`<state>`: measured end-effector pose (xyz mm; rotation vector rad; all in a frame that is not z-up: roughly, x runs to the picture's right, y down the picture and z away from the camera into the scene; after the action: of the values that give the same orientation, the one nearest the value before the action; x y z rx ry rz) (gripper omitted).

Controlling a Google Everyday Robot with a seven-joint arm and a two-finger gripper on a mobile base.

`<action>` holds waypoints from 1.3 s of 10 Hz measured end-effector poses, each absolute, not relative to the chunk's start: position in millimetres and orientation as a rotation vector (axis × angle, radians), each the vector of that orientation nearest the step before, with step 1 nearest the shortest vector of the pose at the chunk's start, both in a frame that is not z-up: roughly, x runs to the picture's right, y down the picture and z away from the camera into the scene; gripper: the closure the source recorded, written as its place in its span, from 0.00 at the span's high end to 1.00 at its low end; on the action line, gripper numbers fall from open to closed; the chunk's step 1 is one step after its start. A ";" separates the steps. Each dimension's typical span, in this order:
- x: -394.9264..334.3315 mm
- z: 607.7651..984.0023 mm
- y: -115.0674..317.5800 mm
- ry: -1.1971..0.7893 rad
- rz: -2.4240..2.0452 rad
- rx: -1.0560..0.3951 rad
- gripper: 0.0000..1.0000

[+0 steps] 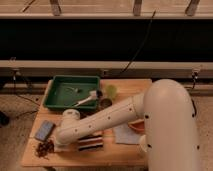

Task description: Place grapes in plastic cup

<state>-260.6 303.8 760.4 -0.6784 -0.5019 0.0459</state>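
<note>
The white robot arm (115, 117) is seen as the largest thing, bent from the right side across the front half of the wooden tabletop (125, 87) toward its front-left corner. A green tray (56, 98) is set at the back-left of the tabletop, and a white-handled brush (86, 99) is laid inside it toward its right end. A grey cloth (121, 134) is spread near the front edge, right of centre, partly covered by the arm, and a reddish bowl (136, 125) is glimpsed at its right side, mostly hidden under the arm. A striped cloth (90, 142) is placed near the front edge, left of the grey cloth. A blue sponge (44, 130) is laid by the left edge. The grapes (45, 148) are found on the tabletop at the front-left corner, just in front of the sponge. The plastic cup (110, 91) is stood upright near the back edge, just right of the tray, well apart from the grapes, with a dark grey cup (105, 102) just in front of it. The gripper (59, 145) is held low beside the grapes, on their right; whether it is clenched or released cannot be told.
</note>
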 end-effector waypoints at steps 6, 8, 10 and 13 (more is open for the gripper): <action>-261.6 719.7 272.5 -0.601 0.079 -0.628 0.03; -258.5 697.3 257.5 -0.659 0.101 -0.606 0.03; -249.7 673.5 245.5 -0.719 0.126 -0.585 0.03; -223.9 648.2 229.6 -0.791 0.174 -0.556 0.03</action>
<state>-223.9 229.6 648.2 -0.5556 -0.7906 0.1742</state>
